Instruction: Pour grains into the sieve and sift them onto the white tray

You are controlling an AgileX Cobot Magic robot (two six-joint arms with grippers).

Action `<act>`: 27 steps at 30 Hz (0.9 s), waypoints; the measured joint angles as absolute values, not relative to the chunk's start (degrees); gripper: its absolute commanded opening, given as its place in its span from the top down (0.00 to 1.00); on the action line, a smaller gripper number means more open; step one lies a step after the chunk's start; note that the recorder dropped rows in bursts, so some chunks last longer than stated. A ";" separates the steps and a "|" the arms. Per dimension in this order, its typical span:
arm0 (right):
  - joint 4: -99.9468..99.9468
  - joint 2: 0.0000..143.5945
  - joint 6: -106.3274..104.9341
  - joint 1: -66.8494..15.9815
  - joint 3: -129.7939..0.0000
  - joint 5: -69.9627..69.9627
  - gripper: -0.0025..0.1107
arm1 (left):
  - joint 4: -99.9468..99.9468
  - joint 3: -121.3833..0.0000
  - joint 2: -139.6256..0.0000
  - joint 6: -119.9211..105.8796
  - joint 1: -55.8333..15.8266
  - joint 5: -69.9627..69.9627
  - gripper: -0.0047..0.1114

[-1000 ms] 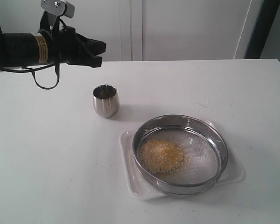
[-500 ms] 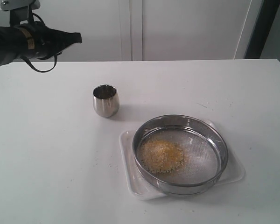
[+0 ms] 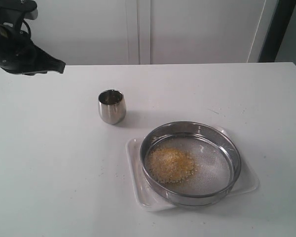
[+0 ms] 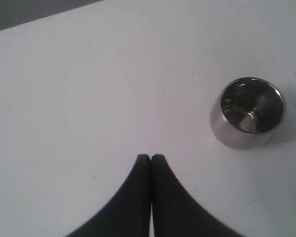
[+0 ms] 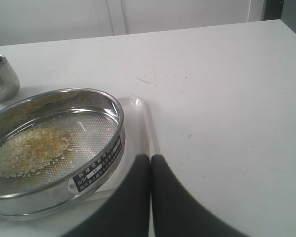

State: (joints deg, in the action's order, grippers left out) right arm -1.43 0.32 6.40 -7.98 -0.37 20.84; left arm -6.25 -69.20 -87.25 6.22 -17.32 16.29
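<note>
The steel-rimmed sieve (image 3: pixel 190 163) rests on the white tray (image 3: pixel 134 170) at the table's front right. A heap of yellow-orange and pale grains (image 3: pixel 170 165) lies on the left half of its mesh. In the right wrist view the sieve (image 5: pixel 54 148), the grains (image 5: pixel 29 148) and the white tray (image 5: pixel 138 123) lie just beyond my right gripper (image 5: pixel 150 157), which is shut and empty. My left gripper (image 3: pixel 59 66) hangs high at the far left, shut and empty; in its own view the left gripper (image 4: pixel 151 157) is well apart from the cup.
A small rounded steel cup (image 3: pixel 111 105) stands upright behind and left of the tray, empty as seen in the left wrist view, where the cup (image 4: pixel 247 112) shows a bare bottom. The white table (image 3: pixel 49 163) reaches to a pale wall with panels behind.
My left arm has drawn back to the left and away from the cup, its tip now pointing more downward. Sieve, tray, grains and cup have stayed in place.
</note>
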 measured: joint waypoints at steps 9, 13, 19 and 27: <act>-1.43 0.32 6.40 -7.98 -0.37 20.84 0.98 | -4.33 -69.20 -84.46 2.03 -17.32 18.05 0.96; -1.43 0.32 6.40 -7.98 -0.37 20.84 0.98 | -4.67 -69.20 -84.46 1.67 -17.32 21.80 0.96; -1.43 0.32 6.40 -7.98 -0.37 20.84 0.98 | -5.27 -67.29 -83.38 1.67 -17.32 23.56 0.96; -1.43 0.32 6.40 -7.98 -0.37 20.84 0.98 | -6.09 -61.69 -77.52 1.40 -17.32 23.56 0.96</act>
